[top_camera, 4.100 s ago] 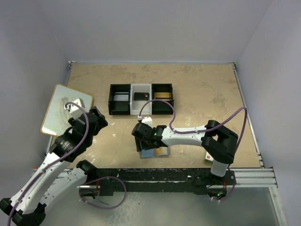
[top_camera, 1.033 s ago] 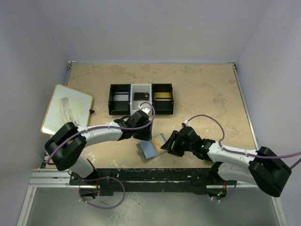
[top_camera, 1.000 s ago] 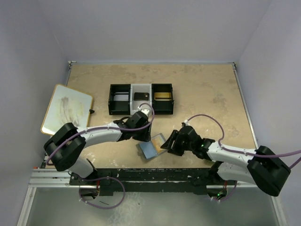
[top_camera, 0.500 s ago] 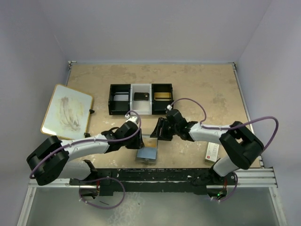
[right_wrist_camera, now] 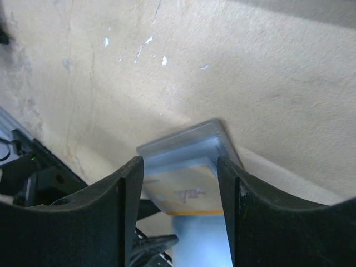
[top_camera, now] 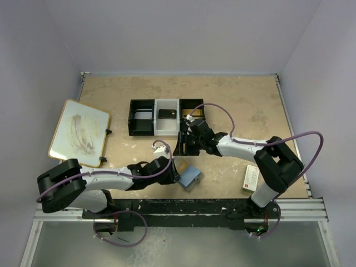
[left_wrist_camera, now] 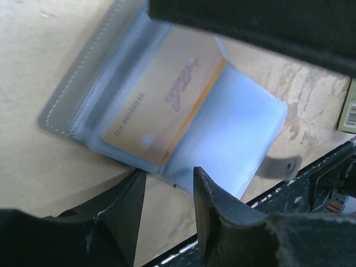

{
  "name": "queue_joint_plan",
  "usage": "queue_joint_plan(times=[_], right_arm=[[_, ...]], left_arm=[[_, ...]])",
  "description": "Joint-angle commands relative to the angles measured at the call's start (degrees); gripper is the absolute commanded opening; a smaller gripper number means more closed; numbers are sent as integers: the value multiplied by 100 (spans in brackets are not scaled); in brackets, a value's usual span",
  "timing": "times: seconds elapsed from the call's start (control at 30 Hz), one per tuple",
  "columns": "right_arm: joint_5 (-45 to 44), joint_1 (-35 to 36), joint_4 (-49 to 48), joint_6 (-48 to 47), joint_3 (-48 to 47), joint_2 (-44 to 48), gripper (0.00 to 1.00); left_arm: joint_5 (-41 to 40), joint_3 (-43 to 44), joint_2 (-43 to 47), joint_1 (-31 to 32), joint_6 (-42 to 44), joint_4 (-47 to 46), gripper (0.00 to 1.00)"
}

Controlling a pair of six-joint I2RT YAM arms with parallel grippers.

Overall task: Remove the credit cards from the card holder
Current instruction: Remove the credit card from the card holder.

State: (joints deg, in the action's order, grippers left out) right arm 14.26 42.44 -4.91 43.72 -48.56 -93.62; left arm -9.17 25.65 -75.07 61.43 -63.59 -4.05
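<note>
The card holder (top_camera: 191,177) lies open on the table near the front edge, grey outside, pale blue inside. A gold credit card (left_wrist_camera: 161,108) sits in its clear sleeve, beside an empty pale blue panel (left_wrist_camera: 231,130). My left gripper (top_camera: 177,173) lies low at the holder's left side. In the left wrist view it (left_wrist_camera: 169,176) is open, bare table between its fingers and the holder's edge at the tips. My right gripper (top_camera: 179,149) hovers just behind the holder. It (right_wrist_camera: 179,161) is open, with the holder (right_wrist_camera: 183,150) and card below, seen between its fingers.
A black-and-white three-compartment tray (top_camera: 167,132) stands behind the right gripper, with a black card and a gold card inside. A white-and-red box (top_camera: 250,178) lies at the front right. A white board (top_camera: 78,132) rests at the left. The black rail (top_camera: 183,207) runs along the front edge.
The card holder has slid right and turned. My left gripper has dropped toward the front edge beside it and narrowed a lot. My right gripper has drawn back toward the tray.
</note>
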Motion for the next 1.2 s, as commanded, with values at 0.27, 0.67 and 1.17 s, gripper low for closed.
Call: queue_joint_plan(times=[0.27,0.67,1.17], right_arm=[[-1294,46,1061,214,-29,1038,59],[-200,151,-1426,1847,1907,1382,43],[-85,142,-2704,2614,2598,757,31]], left_arm=[[-1823,518,593,484,-364,1132,42],[-2303,861,792,476,-69,1793,43],[-1717,1796,-136,6,904,1799,46]])
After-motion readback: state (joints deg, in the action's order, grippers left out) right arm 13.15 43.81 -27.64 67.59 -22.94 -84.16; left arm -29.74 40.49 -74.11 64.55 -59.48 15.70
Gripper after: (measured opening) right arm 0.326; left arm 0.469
